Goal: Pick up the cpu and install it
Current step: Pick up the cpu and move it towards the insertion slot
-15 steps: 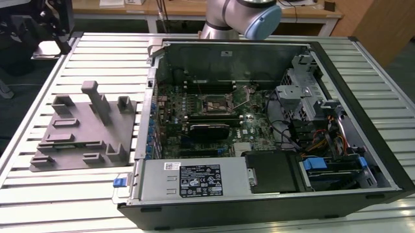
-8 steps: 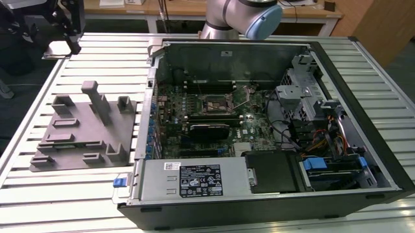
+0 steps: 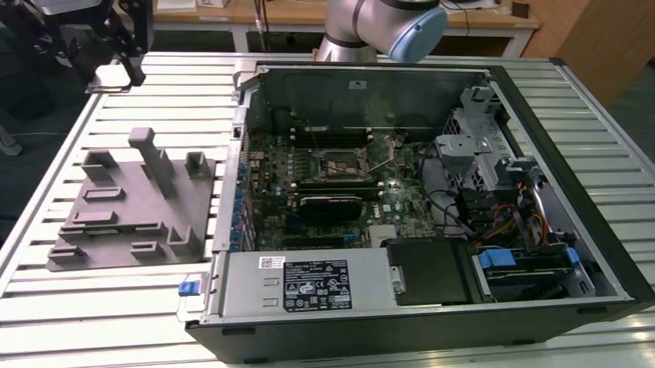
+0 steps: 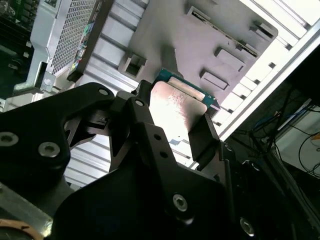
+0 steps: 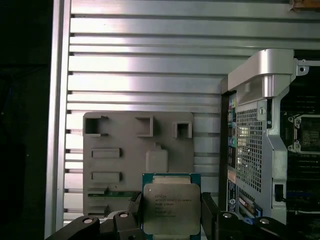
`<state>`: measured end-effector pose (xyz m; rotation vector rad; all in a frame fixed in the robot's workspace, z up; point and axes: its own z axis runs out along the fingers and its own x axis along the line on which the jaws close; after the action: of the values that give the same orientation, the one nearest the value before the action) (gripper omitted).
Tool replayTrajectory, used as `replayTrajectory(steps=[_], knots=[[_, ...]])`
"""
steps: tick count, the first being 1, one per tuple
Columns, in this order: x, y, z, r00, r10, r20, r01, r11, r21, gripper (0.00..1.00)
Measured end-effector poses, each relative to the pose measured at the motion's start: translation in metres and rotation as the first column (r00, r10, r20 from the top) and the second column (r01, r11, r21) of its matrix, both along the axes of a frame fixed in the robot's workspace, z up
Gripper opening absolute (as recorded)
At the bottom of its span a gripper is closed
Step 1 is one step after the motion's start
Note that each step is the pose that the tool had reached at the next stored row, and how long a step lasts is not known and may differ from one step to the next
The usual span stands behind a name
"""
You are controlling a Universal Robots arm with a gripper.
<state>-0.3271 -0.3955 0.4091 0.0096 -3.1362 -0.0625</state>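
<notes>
Exterior view, left to right.

Bench [image 3: 103, 307]: ribbed aluminium slats, pale and matte, with bare slats open all around the tray.

Tray [image 3: 123, 222]: grey moulded plastic, a flat base with square pockets and upright posts. It lies just beside the case's left wall, apart from it.

Case [image 3: 409, 337]: black sheet-metal tower lying on its side with the panel off, and a raised rim on every edge. Inside, a green board [image 3: 307, 192] carries the socket [image 3: 343, 162], a dark metal square frame near mid-board. A silver boxed power unit [image 3: 307, 285] sits along the near wall. To the right are a grey drive cage [image 3: 476, 146] and loose cable bundles [image 3: 496, 222], so room is tight on that side.

Arm [image 3: 384, 27]: its rounded silver-and-blue joint stands beyond the case's far wall.

Cpu [image 5: 171, 207]: a flat square with a pale silver lid carrying fine print and a thin green rim. In the second wrist view the lid glares white.

Fingers [image 5: 209, 216]: black and blocky, closed onto the cpu's two opposite edges and open only as wide as the chip. In both wrist views the cpu is held off the bench, with the tray showing behind it and the case off to one side.
</notes>
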Motion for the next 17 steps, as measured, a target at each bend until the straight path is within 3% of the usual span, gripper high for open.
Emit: replayTrajectory(steps=[17], knots=[[0.043,0.0006,-0.0001,1.0,0.0,0.0,0.0,1.0,-0.0001,0.54]])
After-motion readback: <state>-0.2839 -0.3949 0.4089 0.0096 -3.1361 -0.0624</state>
